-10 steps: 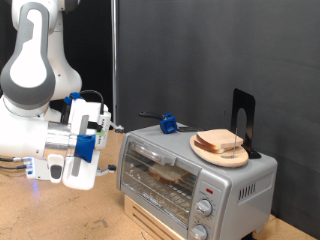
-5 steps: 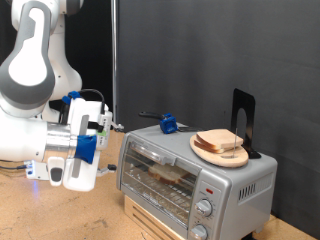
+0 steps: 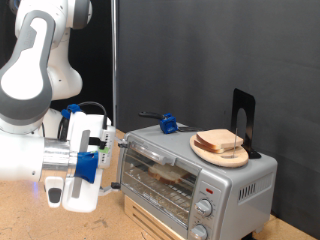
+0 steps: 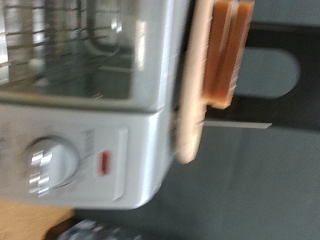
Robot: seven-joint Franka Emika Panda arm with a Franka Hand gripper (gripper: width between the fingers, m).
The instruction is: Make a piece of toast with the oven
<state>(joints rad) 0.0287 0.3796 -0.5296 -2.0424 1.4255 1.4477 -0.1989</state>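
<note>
The silver toaster oven (image 3: 190, 175) stands on a wooden box, its glass door shut. A slice of toast (image 3: 168, 172) lies on the wire rack inside, seen through the glass. My gripper (image 3: 110, 150) is just off the oven's end at the exterior view's left, level with the door, and holds nothing that shows. The wrist view shows the oven's glass door (image 4: 70, 50), a round knob (image 4: 48, 166) and the small red mark (image 4: 104, 163) close up and blurred. My fingers do not show clearly there.
A round wooden plate (image 3: 206, 153) with a pile of bread slices (image 3: 222, 141) sits on the oven's top; it also shows in the wrist view (image 4: 195, 90). A blue clamp (image 3: 168, 124) and a black stand (image 3: 242, 120) are up there too. A dark curtain hangs behind.
My arm has moved towards the exterior view's camera, with the hand staying at about the same height. The oven, toast and plate have not moved.
</note>
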